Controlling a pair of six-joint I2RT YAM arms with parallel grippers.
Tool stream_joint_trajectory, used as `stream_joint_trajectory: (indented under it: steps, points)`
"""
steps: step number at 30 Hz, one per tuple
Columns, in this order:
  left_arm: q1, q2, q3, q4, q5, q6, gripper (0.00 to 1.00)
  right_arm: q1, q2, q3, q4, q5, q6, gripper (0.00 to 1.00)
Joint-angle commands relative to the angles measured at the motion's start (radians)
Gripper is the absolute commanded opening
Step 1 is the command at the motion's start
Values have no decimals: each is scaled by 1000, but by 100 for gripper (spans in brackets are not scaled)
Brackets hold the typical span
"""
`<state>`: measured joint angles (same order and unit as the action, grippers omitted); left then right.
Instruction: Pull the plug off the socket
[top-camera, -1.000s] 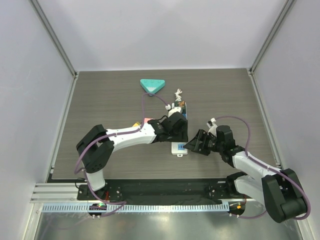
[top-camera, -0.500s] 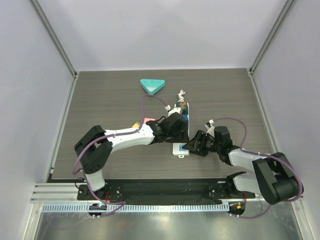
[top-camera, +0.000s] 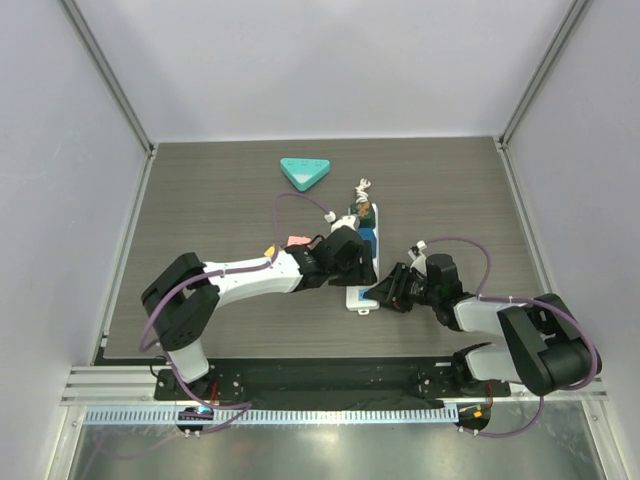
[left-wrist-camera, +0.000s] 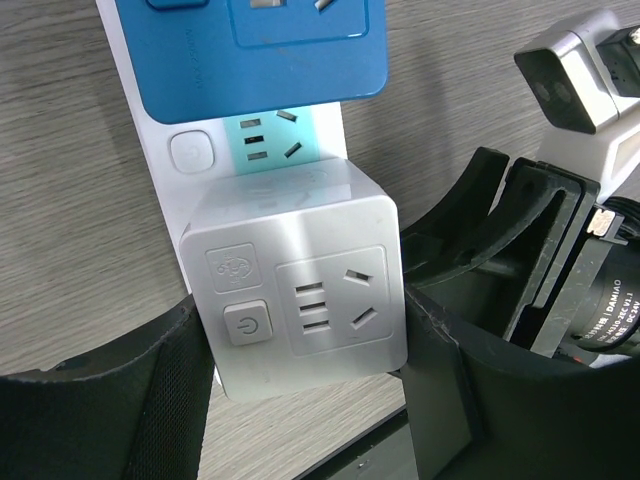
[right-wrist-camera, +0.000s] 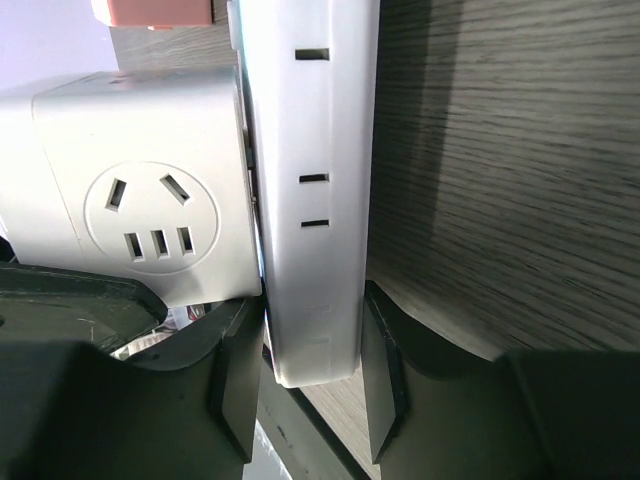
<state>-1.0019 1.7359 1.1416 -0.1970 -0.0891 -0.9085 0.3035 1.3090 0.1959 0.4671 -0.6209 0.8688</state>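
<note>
Two grippers now meet at the near end of the long narrow white plastic power strip (top-camera: 361, 297), which lies midway across the dark wood-grain table (top-camera: 200, 200). Within the last second the right gripper (right-wrist-camera: 312, 365) slid in from just beside it and clamped its jaws across that end, while the left gripper (left-wrist-camera: 305, 380) keeps its jaws pressed on both sides of the white cube-shaped plug (left-wrist-camera: 300, 285), seated in the power strip. With the power strip braced, the pull can likely begin.

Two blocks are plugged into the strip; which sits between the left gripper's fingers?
The white cube plug, at the end of the power strip; the blue block beside it lies outside the left gripper.
</note>
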Motion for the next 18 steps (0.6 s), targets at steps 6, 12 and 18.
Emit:
stream_joint_trajectory:
  steps: [6,12,18]
  points:
    - [-15,-88,-14,102,109,6,0,-1,-33,-21,-100,208,-2,1]
    - [-12,-105,-5,102,104,20,0,0,-103,-53,-188,289,7,1]
    - [-7,-144,3,91,97,66,0,-3,-218,-53,-304,374,9,1]
